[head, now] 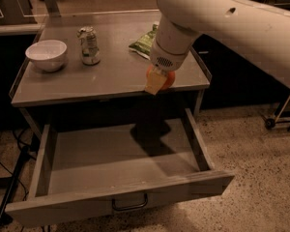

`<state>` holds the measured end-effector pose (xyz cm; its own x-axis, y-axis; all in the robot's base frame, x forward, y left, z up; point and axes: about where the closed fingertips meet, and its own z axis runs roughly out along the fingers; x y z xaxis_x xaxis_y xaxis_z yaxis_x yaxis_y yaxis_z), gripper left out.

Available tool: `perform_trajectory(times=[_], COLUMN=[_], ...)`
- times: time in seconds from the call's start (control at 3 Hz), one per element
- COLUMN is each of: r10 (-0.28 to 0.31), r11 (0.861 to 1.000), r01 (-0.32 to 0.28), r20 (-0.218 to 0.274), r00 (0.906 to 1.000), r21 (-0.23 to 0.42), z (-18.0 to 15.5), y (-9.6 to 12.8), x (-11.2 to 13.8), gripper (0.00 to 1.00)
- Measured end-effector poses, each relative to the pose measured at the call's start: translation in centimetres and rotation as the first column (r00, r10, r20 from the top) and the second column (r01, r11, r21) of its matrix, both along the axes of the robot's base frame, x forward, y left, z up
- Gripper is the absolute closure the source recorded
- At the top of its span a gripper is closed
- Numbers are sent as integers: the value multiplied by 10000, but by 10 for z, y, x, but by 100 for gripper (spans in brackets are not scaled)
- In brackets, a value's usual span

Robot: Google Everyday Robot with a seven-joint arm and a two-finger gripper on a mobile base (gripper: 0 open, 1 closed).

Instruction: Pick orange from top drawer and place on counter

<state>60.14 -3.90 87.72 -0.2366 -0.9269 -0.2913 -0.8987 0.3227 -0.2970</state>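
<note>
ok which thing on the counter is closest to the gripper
The green bag, just behind the gripper, which hangs over the counter's front edge shut on the orange; the can and white bowl stand farther off.

gripper (159,81) holding smooth orange (168,78) above counter (116,74) front edge: pale matt plastic | counter: matt grey metal | bowl (46,55): glossy

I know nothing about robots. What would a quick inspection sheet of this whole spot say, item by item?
Surface: counter, grey, with raised side rims.
Job's things: orange held in the air near the counter's front edge; top drawer pulled open.
Clutter: white bowl, can and green packet on the counter.
Grippers: gripper, fingers shut on the orange.
Cables: dark cables on the floor, to the left in the picture.
Surroundings: speckled floor; wheeled base to the right in the picture.
</note>
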Motion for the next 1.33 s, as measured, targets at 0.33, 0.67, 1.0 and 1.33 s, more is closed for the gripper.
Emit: perform_trajectory(times=[0.33,0.67,1.0,1.33], r10=[161,853,819,1000], r11=[9999,9963,9963,9939], r01=[-161,-852,-822,-983], r20=[-37,-44,125,-316], r00=[9999,9963,9966,9945], r21=[31,140,242,499], z=[2,24,33,22], y=[3,31,32,33], x=[21,95,99,97], gripper=[100,100,100,100])
